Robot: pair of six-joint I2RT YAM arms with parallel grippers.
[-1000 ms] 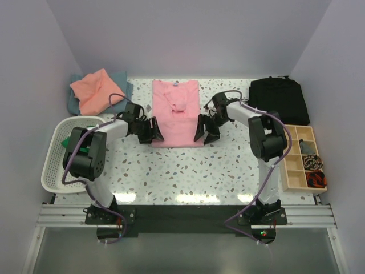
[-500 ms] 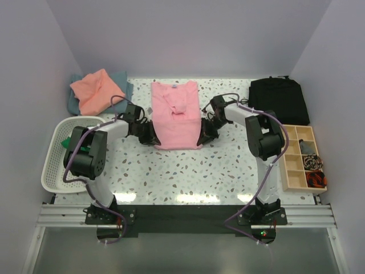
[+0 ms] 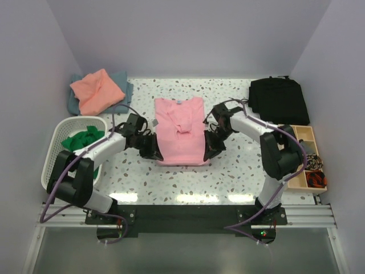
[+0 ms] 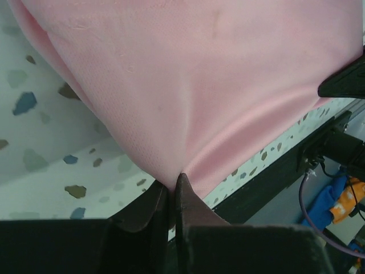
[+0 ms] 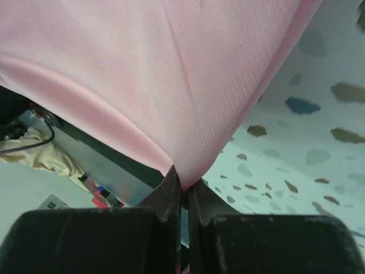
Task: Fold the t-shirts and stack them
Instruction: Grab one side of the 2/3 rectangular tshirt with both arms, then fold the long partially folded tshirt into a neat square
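Top external view gives the layout: the light pink t-shirt [image 3: 180, 130] lies folded into a long panel at the middle of the speckled table [image 3: 188, 177], its collar toward the far wall. The left gripper [image 3: 153, 149] is at its near-left corner and the right gripper [image 3: 208, 149] at its near-right corner. From above, neither gripper's grip can be made out (the black fingers blur into one dark shape). The wrist cameras settle it. In the left wrist view the two dark fingers [image 4: 191, 205] are pressed together on a tuck of pink hem, and in the right wrist view the fingers [image 5: 165, 194] pinch the hem the same way, the fine knit of the cloth showing plainly and the table's flecks visible past its edge. Only the overhead view shows the other shirts. The salmon-orange t-shirt [image 3: 96, 89] is heaped on the grey-blue t-shirt [image 3: 128, 88] at the far-left corner, and the bright green t-shirt [image 3: 80, 138] is bunched in the white basket [image 3: 51, 154] at the left. A black garment [image 3: 279, 98] lies far right, with a wooden compartment tray [image 3: 296, 171] nearer. A small neck label [image 3: 178, 101] sits at the pink collar, too small to read.
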